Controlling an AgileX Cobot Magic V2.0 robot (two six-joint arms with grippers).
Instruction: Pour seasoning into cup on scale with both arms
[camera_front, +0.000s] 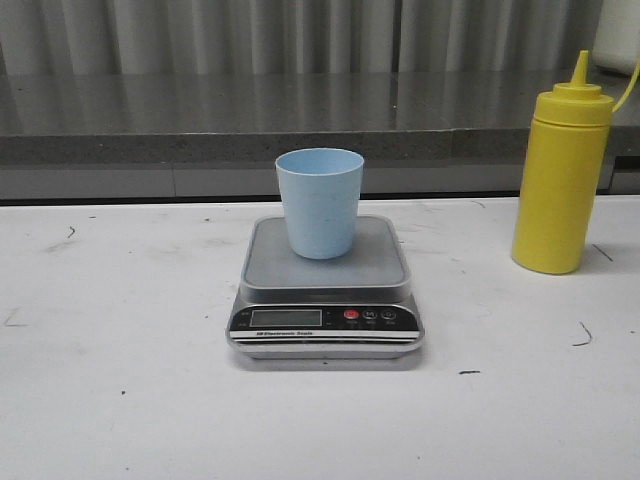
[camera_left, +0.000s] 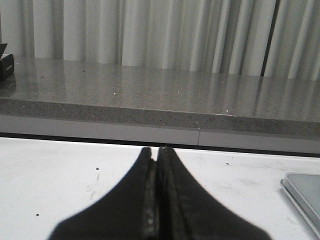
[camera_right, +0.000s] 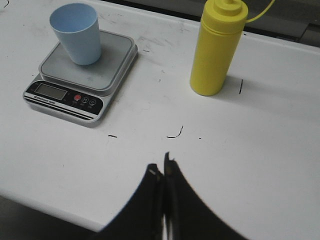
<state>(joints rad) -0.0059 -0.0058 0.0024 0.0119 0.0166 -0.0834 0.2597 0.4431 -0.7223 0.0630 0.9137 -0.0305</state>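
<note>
White desk (camera_front: 120, 400) holds the seasoning (camera_front: 560, 185) far right, likely soft and slippery, best gripped mid-body; left gripper (camera_left: 158, 152) and right gripper (camera_right: 161, 167) are both closed, empty.

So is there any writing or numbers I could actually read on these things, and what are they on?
"Electronic Scale": small white print, only just readable, on the black front panel of the scale, under its display.
Scale display: looks blank, no digits can be made out.
Marks on the red button and the two dark buttons beside it: too small to read.
Blue cup: no writing visible.
Yellow seasoning bottle: no label visible.
</note>
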